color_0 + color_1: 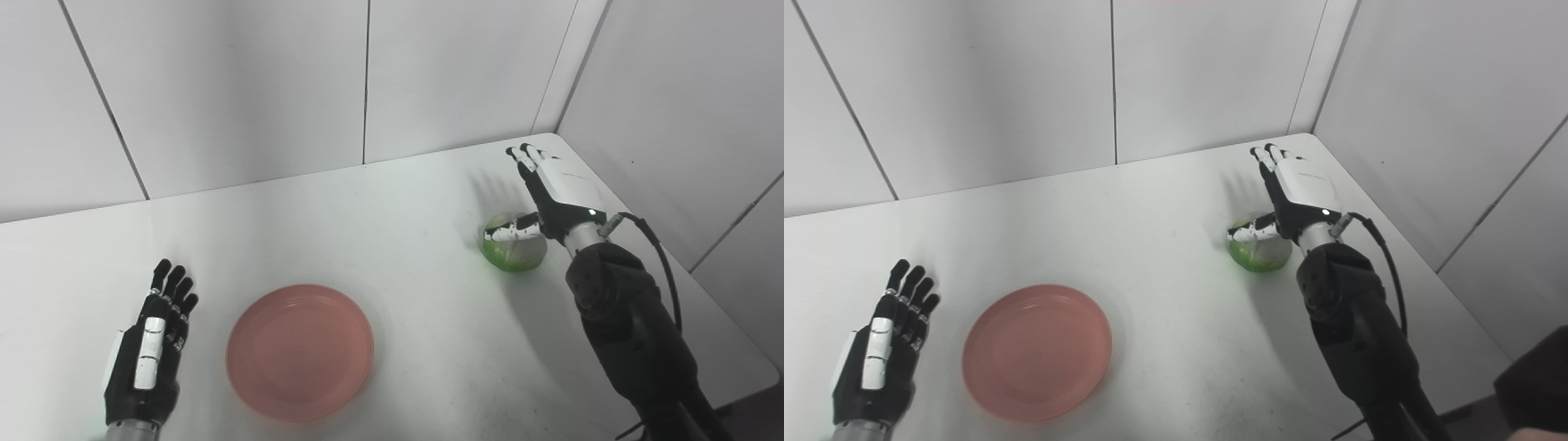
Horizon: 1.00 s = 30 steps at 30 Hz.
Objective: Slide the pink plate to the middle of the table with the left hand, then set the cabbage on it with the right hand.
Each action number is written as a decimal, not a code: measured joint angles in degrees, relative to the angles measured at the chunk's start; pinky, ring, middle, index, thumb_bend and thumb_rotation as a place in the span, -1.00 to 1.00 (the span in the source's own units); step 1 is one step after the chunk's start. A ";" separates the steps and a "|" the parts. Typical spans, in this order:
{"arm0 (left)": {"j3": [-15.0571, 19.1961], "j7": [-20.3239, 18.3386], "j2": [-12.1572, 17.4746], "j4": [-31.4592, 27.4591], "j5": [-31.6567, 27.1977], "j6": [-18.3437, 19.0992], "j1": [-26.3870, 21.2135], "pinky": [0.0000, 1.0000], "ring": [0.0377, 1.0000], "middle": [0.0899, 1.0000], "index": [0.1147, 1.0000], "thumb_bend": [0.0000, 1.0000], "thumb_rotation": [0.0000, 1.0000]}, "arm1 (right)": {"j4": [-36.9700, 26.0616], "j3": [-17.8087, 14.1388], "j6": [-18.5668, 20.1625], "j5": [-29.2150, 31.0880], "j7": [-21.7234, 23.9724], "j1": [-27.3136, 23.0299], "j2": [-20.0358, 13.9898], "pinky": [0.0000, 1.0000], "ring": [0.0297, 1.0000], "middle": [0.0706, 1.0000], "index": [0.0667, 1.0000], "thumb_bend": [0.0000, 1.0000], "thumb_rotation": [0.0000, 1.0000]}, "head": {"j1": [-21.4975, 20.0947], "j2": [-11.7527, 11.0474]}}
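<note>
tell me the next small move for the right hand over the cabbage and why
Probably lower the right hand and curl its fingers around the round green cabbage. The hand is open above the cabbage, fingers extended past it, only the thumb lying across its top, so nothing is gripped yet. The round pink plate sits empty, and the left hand is clear.

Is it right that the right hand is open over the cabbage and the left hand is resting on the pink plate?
Not quite. The right hand is open over the cabbage, but the left hand lies on the table beside the plate, apart from it. The left eye view shows the gap.
</note>
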 measured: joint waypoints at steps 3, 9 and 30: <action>0.01 0.00 0.02 0.01 -0.01 0.00 0.00 1.00 1.00 1.00 1.00 0.59 0.58 | -0.01 -1.27 0.00 -0.68 2.92 0.00 0.05 1.00 0.98 0.98 0.84 0.96 -0.37 | 0.09 0.09; -0.04 -0.03 0.06 -0.04 -0.04 0.00 0.00 1.00 1.00 1.00 1.00 0.62 0.57 | -0.01 -3.87 0.01 -0.56 6.87 0.00 0.22 0.91 0.99 1.00 0.84 0.97 -0.39 | 0.18 0.35; -0.08 -0.09 0.23 -0.95 -0.05 0.46 0.44 1.00 1.00 1.00 0.99 0.60 0.56 | 5.36 -5.78 0.01 3.22 6.95 -0.32 2.84 0.51 0.85 0.90 0.79 0.84 -0.53 | 0.97 1.23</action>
